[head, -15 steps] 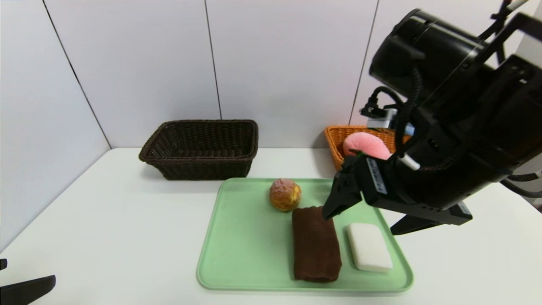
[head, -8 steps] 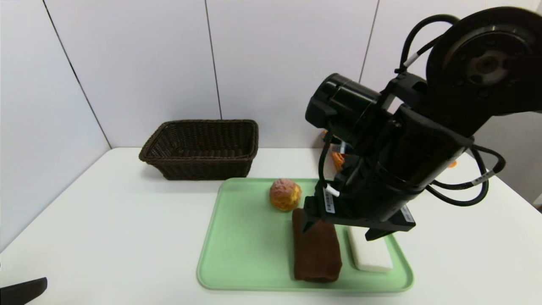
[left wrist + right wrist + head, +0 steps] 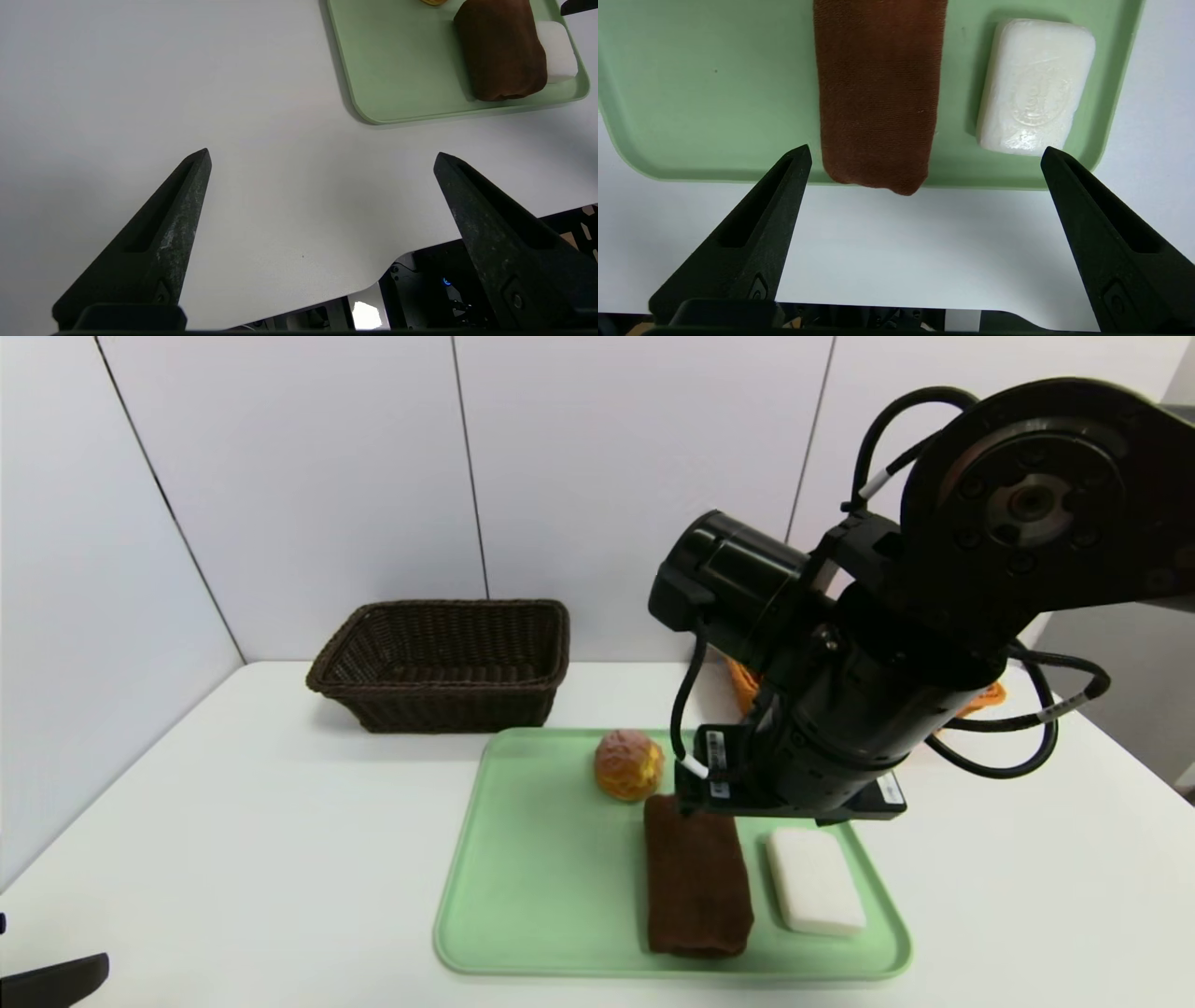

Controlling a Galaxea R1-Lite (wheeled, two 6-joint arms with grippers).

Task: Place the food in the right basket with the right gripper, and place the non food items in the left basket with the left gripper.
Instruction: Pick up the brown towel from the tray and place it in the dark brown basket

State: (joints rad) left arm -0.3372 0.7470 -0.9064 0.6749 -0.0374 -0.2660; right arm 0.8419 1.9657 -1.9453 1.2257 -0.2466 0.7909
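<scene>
A round orange-pink bun (image 3: 628, 763), a rolled brown towel (image 3: 697, 877) and a white soap bar (image 3: 814, 893) lie on a green tray (image 3: 541, 859). My right arm (image 3: 840, 728) hangs over the tray's back right part, just right of the bun. Its gripper (image 3: 925, 150) is open and holds nothing, with the towel (image 3: 878, 88) and soap (image 3: 1036, 84) in sight beyond the fingertips. The left gripper (image 3: 322, 154) is open and empty, above the table's near left corner. The dark brown left basket (image 3: 439, 663) stands empty at the back. The orange right basket (image 3: 988, 694) is mostly hidden by the right arm.
White wall panels close off the table at the back and left. Bare tabletop lies between the tray (image 3: 397, 70) and the left gripper. The table's front edge has a cut-out near the robot's base (image 3: 467, 280).
The right arm has moved slightly left and down over the tray, now covering the orange basket. Both grippers stay open; the left one has barely shifted.
</scene>
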